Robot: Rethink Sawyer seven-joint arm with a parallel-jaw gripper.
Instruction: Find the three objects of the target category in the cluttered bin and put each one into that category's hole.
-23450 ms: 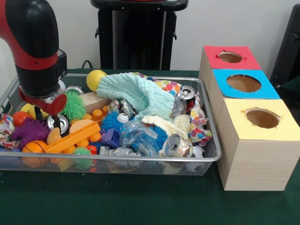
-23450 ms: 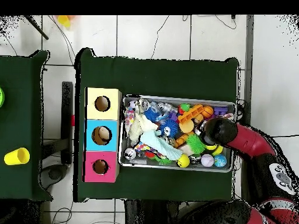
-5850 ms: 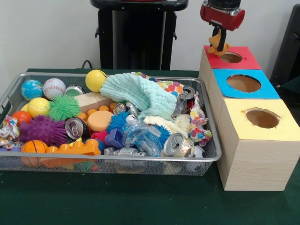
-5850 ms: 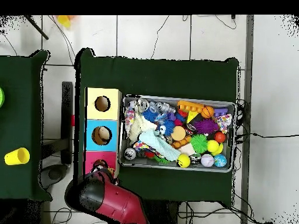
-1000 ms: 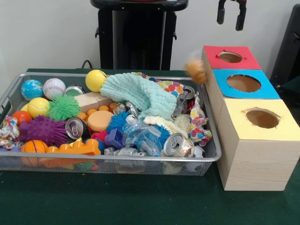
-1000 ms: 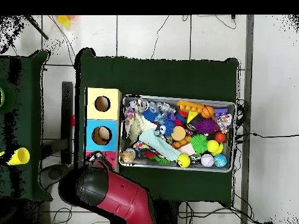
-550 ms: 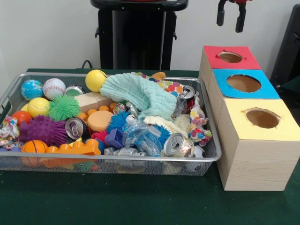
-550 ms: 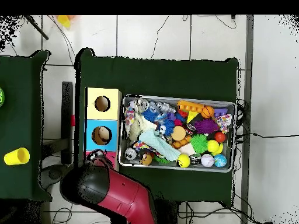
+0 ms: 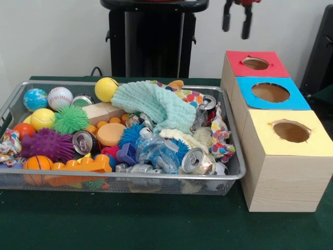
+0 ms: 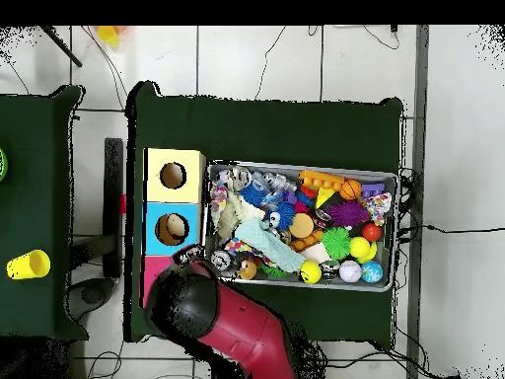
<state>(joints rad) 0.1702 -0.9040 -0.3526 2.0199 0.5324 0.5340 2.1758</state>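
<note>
Front view shows the gripper high above the bin's far rim with jaws spread and holding nothing, while an orange plush toy lies at the bin's far edge, behind the mint cloth, not in the red-topped box's hole. A descent could pinch the cloth or the spotted wrapper beside the toy instead, since only its top shows. Cans, spiky balls and a basketball crowd the bench-side clutter.
</note>
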